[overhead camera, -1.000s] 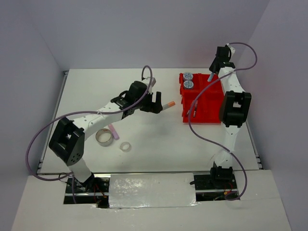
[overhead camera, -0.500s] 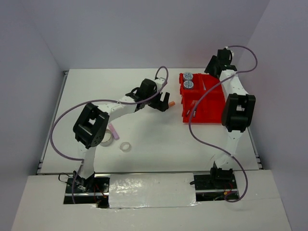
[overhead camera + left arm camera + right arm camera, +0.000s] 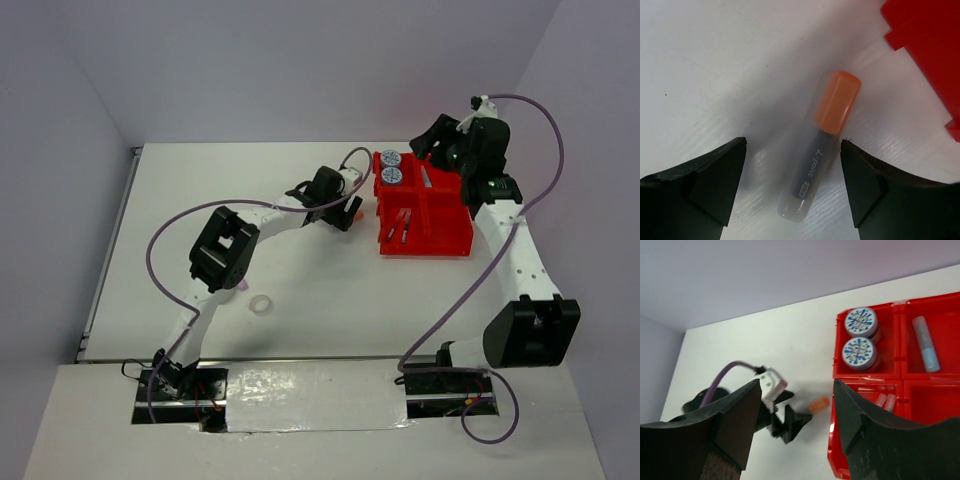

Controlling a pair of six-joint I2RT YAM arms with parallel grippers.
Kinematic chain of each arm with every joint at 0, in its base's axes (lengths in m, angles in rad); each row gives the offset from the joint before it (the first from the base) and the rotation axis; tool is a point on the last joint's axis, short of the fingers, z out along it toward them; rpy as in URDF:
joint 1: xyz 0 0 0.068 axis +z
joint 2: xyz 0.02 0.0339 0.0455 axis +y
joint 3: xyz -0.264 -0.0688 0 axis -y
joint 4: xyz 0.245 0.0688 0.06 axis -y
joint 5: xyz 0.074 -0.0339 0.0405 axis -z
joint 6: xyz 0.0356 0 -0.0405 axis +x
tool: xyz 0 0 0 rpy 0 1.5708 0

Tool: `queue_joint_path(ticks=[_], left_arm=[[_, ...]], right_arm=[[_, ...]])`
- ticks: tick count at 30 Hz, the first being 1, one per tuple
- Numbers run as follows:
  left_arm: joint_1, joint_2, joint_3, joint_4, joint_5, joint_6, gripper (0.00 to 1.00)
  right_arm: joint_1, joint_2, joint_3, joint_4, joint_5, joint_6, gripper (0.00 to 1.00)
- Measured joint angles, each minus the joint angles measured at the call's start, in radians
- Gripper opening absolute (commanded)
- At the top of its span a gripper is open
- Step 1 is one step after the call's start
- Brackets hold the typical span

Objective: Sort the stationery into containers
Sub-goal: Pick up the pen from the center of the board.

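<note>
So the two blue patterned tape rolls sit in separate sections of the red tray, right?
Not quite. Both tape rolls sit together in the same section of the red tray, one behind the other. The right wrist view shows it.

**Top external view:** a fixed camera high above and behind the arm bases looks down and forward over the whole table point(image 3: 300, 280), far enough off to take in both arms and the red tray point(image 3: 425, 248). **Left wrist view:** very near the tabletop, facing down between its own fingers point(image 3: 705, 185) at the orange-capped stick point(image 3: 826, 145), with a tray corner at upper right. **Right wrist view:** higher and farther off, tilted down toward the back wall, sharing the tray, the stick and the left gripper point(image 3: 792, 427) with the overhead view.
</note>
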Motion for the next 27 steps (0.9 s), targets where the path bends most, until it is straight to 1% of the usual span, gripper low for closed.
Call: queue_joint_path(ticks=[2,4,5,6,7,8,11,13,16,18,22,27], left_arm=[[-0.008,0.016,0.019,-0.009,-0.044,0.011,0.84],[-0.018,0.032,0.042,-0.021,-0.079,0.011,0.68],[-0.024,0.039,0.052,-0.021,-0.093,0.011,0.42],[-0.028,0.043,0.056,-0.017,-0.098,0.006,0.22],[-0.033,0.043,0.055,-0.013,-0.103,0.004,0.05],[-0.039,0.043,0.05,-0.006,-0.113,0.001,0.0],[-0.05,-0.006,-0.042,0.065,-0.123,-0.004,0.0],[-0.052,-0.077,-0.16,0.1,-0.121,-0.029,0.0],[-0.052,-0.193,-0.32,0.11,-0.103,-0.066,0.0],[-0.052,-0.261,-0.404,0.121,-0.08,-0.087,0.0],[-0.051,-0.385,-0.506,0.164,-0.022,-0.136,0.0],[-0.051,-0.498,-0.564,0.299,0.083,-0.203,0.0]], right_arm=[[0.0,-0.053,-0.041,0.01,-0.039,0.003,0.67],[0.0,-0.099,-0.075,0.013,-0.066,0.005,0.68],[0.0,-0.119,-0.089,0.014,-0.078,0.005,0.69],[0.0,-0.138,-0.103,0.018,-0.089,0.007,0.7],[0.002,-0.159,-0.116,0.019,-0.097,0.008,0.73],[0.007,-0.18,-0.129,0.024,-0.101,0.011,0.74],[0.019,-0.227,-0.155,0.034,-0.116,0.017,0.74],[0.021,-0.237,-0.164,0.04,-0.13,0.02,0.75],[0.029,-0.233,-0.201,0.075,-0.157,0.039,0.75],[0.045,-0.223,-0.236,0.092,-0.16,0.051,0.75],[0.116,-0.176,-0.303,0.131,-0.158,0.084,0.75],[0.189,-0.153,-0.406,0.223,-0.15,0.154,0.73]])
